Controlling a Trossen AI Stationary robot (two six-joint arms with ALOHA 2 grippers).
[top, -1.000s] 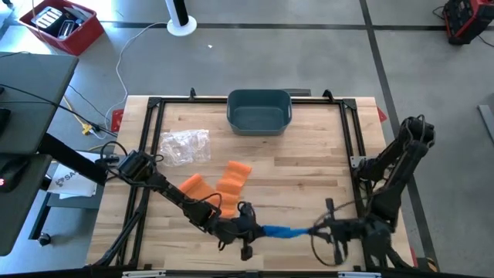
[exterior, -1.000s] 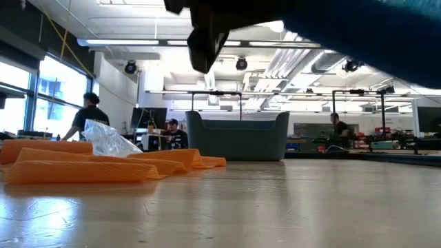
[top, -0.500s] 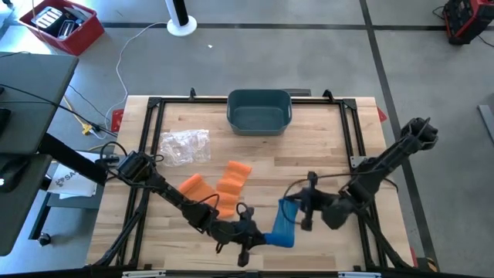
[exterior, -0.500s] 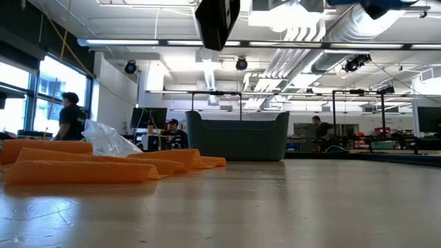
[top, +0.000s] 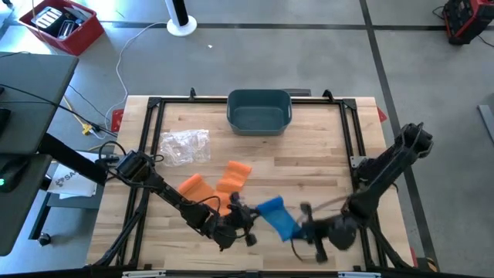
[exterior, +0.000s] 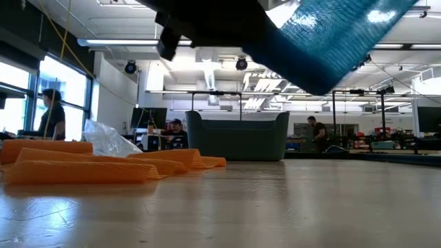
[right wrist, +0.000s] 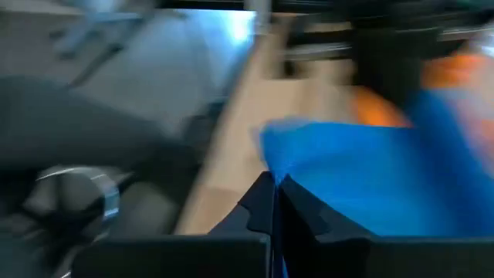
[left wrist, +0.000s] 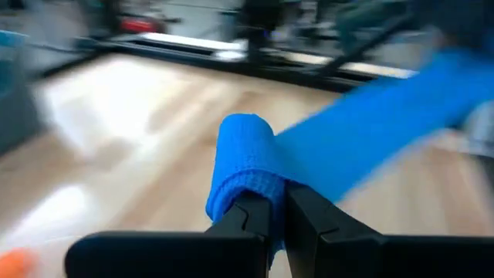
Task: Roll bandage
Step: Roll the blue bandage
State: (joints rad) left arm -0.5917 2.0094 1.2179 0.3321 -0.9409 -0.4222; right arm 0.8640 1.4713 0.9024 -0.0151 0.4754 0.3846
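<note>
A blue bandage [top: 276, 216] hangs between my two grippers over the table's near middle, clear of the wood, and shows as a broad blue strip [exterior: 337, 34] in the low view. My left gripper [top: 248, 219] is shut on its left end, and my right gripper [top: 301, 230] is shut on its right end. Two orange bandages [top: 193, 185] [top: 234, 177] lie flat on the table beyond the left gripper. My left gripper pinches the bandage's left end between its two fingers [left wrist: 255, 220]. A wound fold [left wrist: 243, 154] stands just past the fingertips, and the strip runs off from it toward the other arm. The fingers come nearly level from the table's left. This end is lifted clear. My right gripper pinches the bandage's other end at its edge [right wrist: 270, 166] between its two fingers, coming from the table's right and slanting a little down. The strip [right wrist: 363, 185] spreads out flat beyond the fingertips, clear of the table.
A teal bin [top: 259, 110] stands at the far middle and a crumpled clear plastic bag [top: 184, 145] lies at the far left. A black frame [top: 154, 104] rims the table. Bare wood [top: 324, 162] shows at the right. People show in the room behind.
My right gripper has swung with its end of the bandage from the near right toward the far edge and the left gripper, then back toward the near edge. My left gripper has turned at the wrist and moved a little toward the far edge. The strip, once stretched thin and level, now shows shorter and broader.
</note>
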